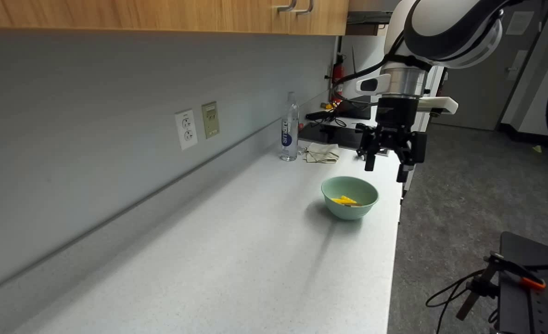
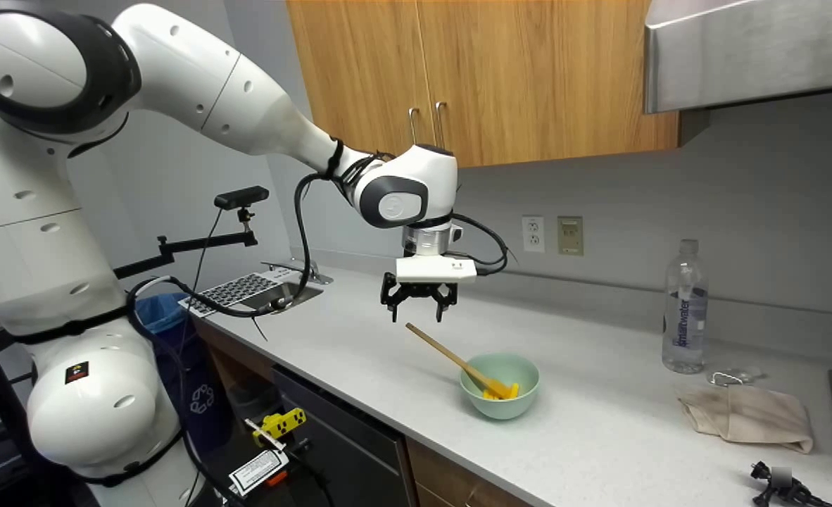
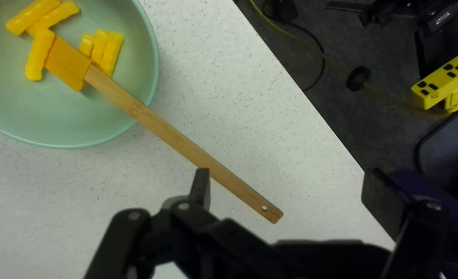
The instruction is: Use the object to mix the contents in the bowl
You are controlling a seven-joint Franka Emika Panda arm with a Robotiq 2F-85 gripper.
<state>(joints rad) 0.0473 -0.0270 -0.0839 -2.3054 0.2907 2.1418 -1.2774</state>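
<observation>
Two fingers (image 2: 393,308) spread, a black gripper (image 2: 417,318) hovers in an exterior view as a wooden-handled orange spatula (image 2: 448,353) slants rightward into a round mint-green bowl (image 2: 504,409) of yellow pieces (image 2: 514,390), left of a clear plastic bottle (image 2: 685,310).

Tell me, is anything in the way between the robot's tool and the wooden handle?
No, nothing I can see. The wooden handle sticks out of the bowl with nothing lying on it, and the open tool hangs above the handle's free end.

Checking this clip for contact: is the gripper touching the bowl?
Apart. In an exterior view, countertop shows between the open gripper and the bowl.
</observation>
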